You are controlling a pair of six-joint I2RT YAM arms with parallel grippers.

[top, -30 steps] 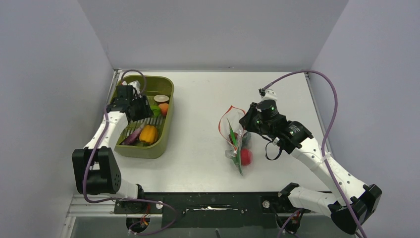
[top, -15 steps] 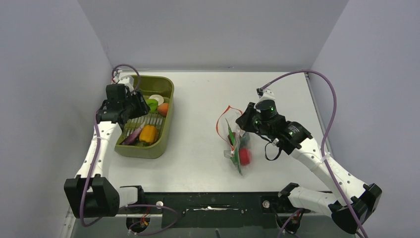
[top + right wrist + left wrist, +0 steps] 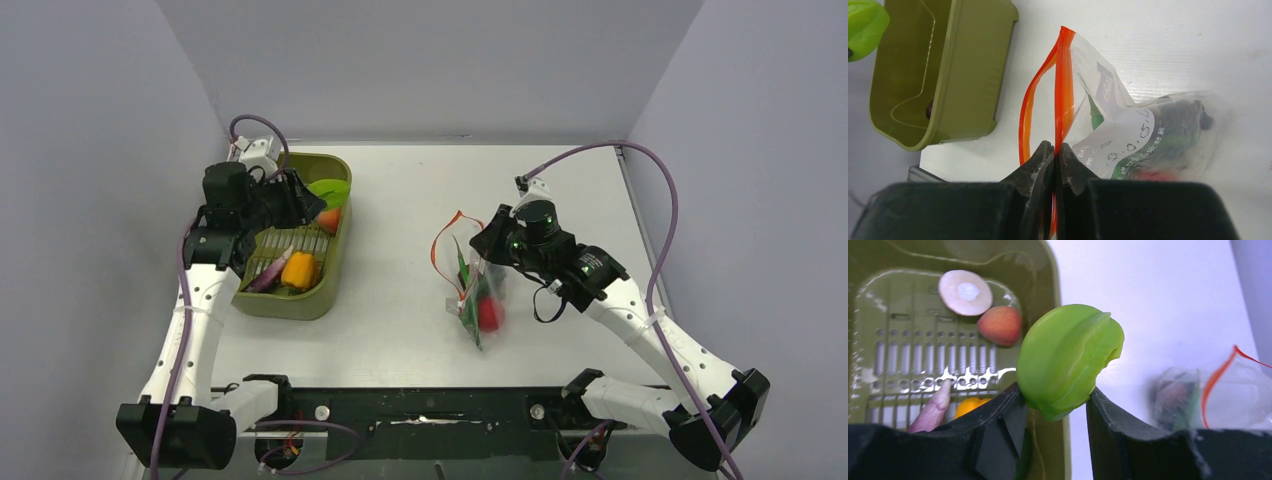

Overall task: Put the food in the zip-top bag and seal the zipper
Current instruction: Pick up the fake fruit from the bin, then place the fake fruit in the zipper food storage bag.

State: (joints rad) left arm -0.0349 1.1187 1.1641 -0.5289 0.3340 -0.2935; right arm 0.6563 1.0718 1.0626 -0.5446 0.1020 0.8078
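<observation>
Pinching the flimsy bag point(image 3: 1128, 125) by its stiffer zipper strip point(image 3: 1064, 85) suits the closed right gripper point(image 3: 1054, 148), while the left gripper point(image 3: 1055, 392) clamps a light, probably slippery green fruit point(image 3: 1068, 355).

Only the zip-top bag point(image 3: 1088, 65) carries print. In the right wrist view its white label panel point(image 3: 1120, 140) has dark letters running tilted towards 2 o'clock, and the word "DATE" can be read at the panel's 8 o'clock end. The dark signs after it are too small and creased to read. A grey mark point(image 3: 1105, 82) at 11 o'clock of the panel is blurred.
</observation>
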